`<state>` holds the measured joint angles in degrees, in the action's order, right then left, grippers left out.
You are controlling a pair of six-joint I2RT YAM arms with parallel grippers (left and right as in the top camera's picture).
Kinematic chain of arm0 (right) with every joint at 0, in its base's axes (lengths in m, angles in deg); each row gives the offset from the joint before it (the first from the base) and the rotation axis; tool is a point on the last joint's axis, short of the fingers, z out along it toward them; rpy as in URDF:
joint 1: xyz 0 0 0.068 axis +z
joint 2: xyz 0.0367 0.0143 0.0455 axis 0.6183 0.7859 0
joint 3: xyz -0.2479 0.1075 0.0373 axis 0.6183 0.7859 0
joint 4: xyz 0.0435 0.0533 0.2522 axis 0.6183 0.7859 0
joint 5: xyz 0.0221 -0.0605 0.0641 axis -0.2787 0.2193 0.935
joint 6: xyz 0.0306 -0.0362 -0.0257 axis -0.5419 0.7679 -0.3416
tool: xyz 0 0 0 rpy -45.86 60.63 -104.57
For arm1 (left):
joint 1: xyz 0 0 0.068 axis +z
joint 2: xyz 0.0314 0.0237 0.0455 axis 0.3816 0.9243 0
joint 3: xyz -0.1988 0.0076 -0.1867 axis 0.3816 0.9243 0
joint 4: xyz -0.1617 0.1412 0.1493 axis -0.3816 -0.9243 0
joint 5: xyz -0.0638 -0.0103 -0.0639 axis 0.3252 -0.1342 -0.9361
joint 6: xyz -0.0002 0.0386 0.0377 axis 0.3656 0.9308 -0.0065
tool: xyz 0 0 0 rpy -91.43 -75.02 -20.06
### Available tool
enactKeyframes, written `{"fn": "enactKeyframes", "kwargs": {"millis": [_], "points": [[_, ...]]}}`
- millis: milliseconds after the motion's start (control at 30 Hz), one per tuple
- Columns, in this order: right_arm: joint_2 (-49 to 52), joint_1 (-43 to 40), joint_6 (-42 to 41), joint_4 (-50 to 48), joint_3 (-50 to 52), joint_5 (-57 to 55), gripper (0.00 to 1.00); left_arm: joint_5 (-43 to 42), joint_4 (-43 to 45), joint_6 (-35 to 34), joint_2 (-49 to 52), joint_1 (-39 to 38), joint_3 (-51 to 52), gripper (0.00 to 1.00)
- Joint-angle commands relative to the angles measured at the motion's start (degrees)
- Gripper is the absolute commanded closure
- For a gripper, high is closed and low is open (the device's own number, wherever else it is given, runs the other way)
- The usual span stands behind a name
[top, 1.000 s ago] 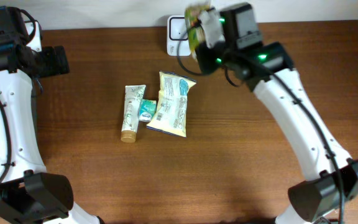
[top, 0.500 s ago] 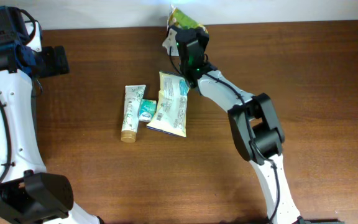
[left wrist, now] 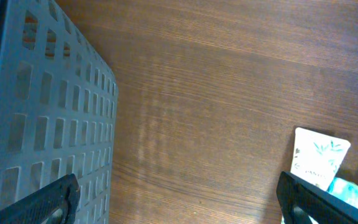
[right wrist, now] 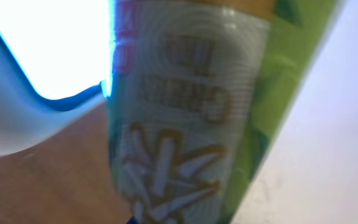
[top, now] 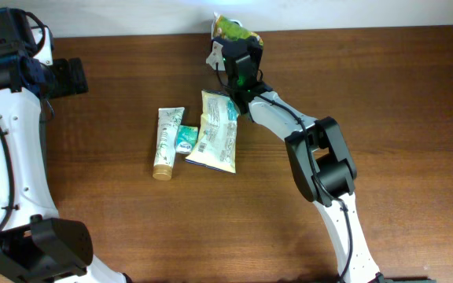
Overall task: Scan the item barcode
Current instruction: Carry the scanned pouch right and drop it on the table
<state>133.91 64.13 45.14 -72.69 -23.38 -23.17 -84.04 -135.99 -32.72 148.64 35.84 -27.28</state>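
One pack (top: 234,30), pinched in the closed right gripper (top: 237,45) at 12 o'clock, sits at the scanner (top: 212,53): scan step under way, next probably carrying the pack away to the right side of the table; left gripper (left wrist: 179,205) idles wide open, empty, at 10 o'clock.

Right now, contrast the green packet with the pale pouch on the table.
The green packet is clamped in the right gripper, raised at the far edge of the table; the pale pouch lies flat and free mid-table. The packet is green, the pouch cream with teal print. Both are soft packs.
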Motion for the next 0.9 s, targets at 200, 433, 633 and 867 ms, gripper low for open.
{"fn": "enactKeyframes", "kwargs": {"millis": [200,433,633,867], "points": [[-16.6,-1.4,-14.4,3.2,-1.4,-0.7,0.96,-0.2,0.1,0.9,0.2,0.2,0.1,0.01],[-41.9,-6.1,-65.2,59.3,-1.4,36.5,0.96,-0.2,0.1,0.9,0.2,0.2,0.1,0.01],[-44.1,-18.4,-75.1,89.7,1.2,43.5,0.96,-0.2,0.1,0.9,0.2,0.2,0.1,0.01],[-40.3,-35.1,-88.1,79.8,22.3,42.8,0.96,-0.2,0.1,0.9,0.2,0.2,0.1,0.01]]}}
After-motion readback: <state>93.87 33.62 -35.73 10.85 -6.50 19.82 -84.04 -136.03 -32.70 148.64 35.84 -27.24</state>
